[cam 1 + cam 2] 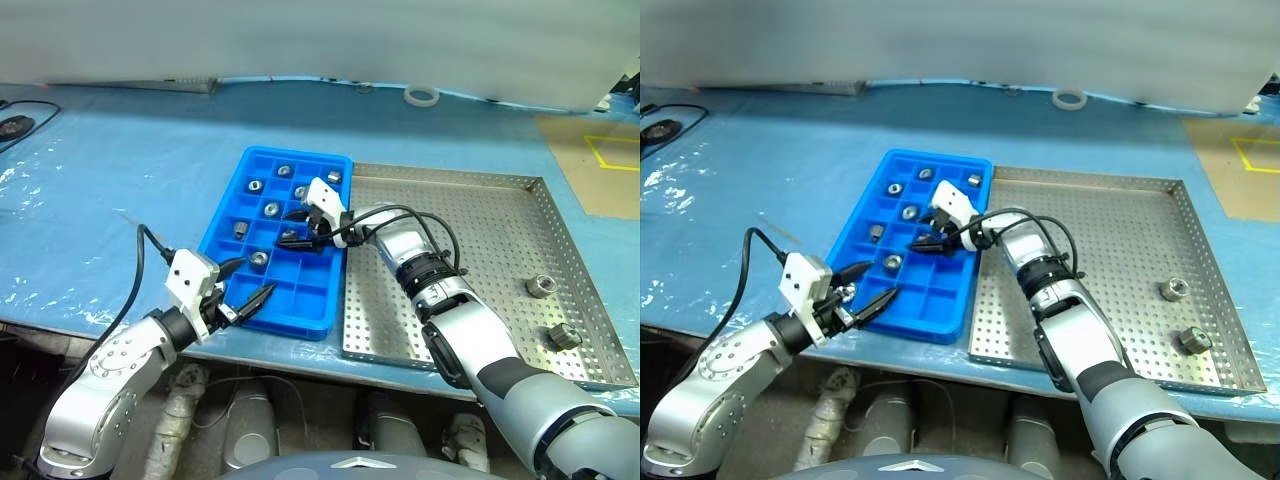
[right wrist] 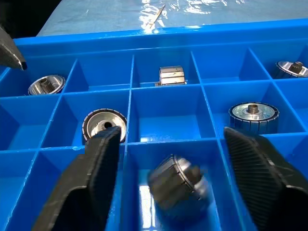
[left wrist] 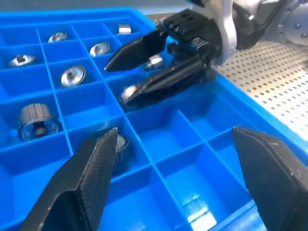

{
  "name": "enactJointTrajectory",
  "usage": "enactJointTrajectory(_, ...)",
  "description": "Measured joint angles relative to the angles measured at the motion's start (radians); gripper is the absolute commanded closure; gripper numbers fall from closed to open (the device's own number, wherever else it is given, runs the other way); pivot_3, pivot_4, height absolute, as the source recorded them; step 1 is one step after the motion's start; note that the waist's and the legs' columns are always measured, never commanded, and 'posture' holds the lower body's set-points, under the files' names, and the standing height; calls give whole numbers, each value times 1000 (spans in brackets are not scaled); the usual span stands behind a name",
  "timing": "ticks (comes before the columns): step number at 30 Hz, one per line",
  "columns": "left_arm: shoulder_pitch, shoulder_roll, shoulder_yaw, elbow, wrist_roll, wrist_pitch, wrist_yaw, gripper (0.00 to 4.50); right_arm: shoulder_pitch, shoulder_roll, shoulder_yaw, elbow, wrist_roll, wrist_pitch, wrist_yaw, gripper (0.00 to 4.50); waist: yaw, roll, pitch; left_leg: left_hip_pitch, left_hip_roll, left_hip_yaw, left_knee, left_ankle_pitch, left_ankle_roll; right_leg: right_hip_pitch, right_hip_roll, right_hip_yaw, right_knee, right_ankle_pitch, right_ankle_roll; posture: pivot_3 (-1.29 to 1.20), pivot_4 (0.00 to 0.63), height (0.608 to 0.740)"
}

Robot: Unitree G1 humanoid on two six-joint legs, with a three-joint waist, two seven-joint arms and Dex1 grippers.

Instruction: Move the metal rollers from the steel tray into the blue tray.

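The blue tray (image 1: 232,262) lies left of the steel tray (image 1: 480,215), touching it, rollers (image 1: 553,311) in both.

The bench (image 1: 120,160) has a blue cover. On it sit the blue tray (image 1: 222,225) and the steel tray (image 1: 480,260), touching, and a white tape ring (image 1: 421,96) far back

Ten metal rollers (image 1: 271,209) sit in the compartments of the one blue tray (image 1: 310,305), each in its own cell. Two more rollers (image 1: 540,286) lie on the one steel tray (image 1: 480,230) beside it. One white tape ring (image 1: 421,96) lies beyond the steel tray.
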State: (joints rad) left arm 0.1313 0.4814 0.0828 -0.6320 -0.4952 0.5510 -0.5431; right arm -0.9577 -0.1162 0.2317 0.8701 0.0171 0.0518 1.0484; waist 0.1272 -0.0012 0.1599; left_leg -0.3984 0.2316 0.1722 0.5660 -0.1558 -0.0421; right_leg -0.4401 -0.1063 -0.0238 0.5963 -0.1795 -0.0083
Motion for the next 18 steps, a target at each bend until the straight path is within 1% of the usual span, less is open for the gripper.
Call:
enactJointTrajectory(3,-59,-3,-20,39,-9,0,-25,499,21,-26,-32,-39,17,14,-10,608,-1,0,0,1,0,0,2,0,-1,-1,0,1,4,0,-1,110,150,740)
enactJointTrajectory(7,-156,-4,-73,134,-9,-3,-81,499,76,-110,-88,-136,40,63,-35,608,-7,0,0,3,0,0,3,2,-3,-1,0,3,10,-1,-2,12,150,740)
enactJointTrajectory(12,-293,-7,-134,281,-1,-38,-177,499,199,-222,-150,-298,66,159,-81,608,-46,0,0,6,0,1,3,3,-5,-1,1,5,11,-1,-2,-136,150,740)
enactJointTrajectory(14,-322,-11,-150,315,4,-47,-201,499,228,-247,-160,-345,68,186,-97,608,-62,0,0,6,0,1,3,3,-5,-1,2,6,11,-1,-2,-136,150,740)
enactJointTrajectory(15,-346,-15,-162,340,7,-54,-219,499,253,-264,-173,-381,72,203,-108,608,-69,0,0,6,0,2,3,3,-5,-1,3,6,11,-1,-2,-218,150,740)
enactJointTrajectory(18,-414,-32,-196,419,16,-79,-272,499,331,-313,-212,-490,87,260,-142,608,-92,0,0,6,3,2,3,3,-5,-1,10,10,10,-1,-2,-283,150,740)
